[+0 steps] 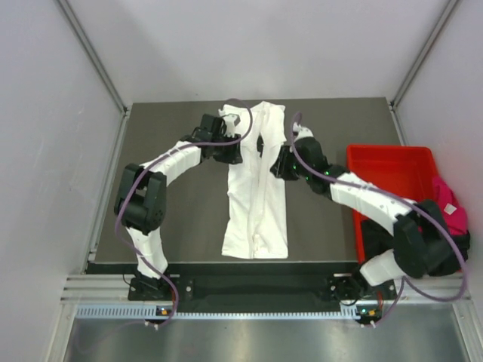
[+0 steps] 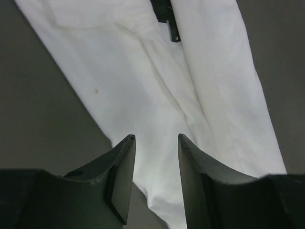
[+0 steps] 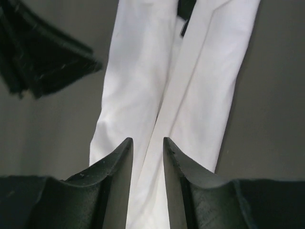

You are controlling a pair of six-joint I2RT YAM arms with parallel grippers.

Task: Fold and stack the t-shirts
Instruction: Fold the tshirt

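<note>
- Two hands sit over one long white cotton t-shirt (image 1: 256,204), which lies in the middle of the dark tabletop (image 1: 189,226). It is already folded lengthwise into a narrow strip running from the far edge toward the arms' bases.
- The left hand (image 2: 156,138) is at the strip's left edge, in its far third. Its jaws are parted with nothing between them, and the white cloth shows below the gap.
- The right hand (image 3: 147,140) is opposite it on the right edge. Its jaws stand a little narrower but are also apart, and no cloth is pinched that I can see.
- A magenta-pink t-shirt (image 1: 450,205) hangs at the right side of the red plastic bin (image 1: 385,162), well apart from the strip and waiting its turn.
- The step in hand looks like the crosswise fold, bringing the far end over toward the near hem.
- To do it well, each hand should take every layer at its own edge, level with the other so the strip does not skew.
- Both should lift together and keep the cloth lightly taut between them.
- They should carry it low, lay it down with the edges matched, and release only once it lies flat.
- The main risk is catching only the top layer, which would open the lengthwise folds.
</note>
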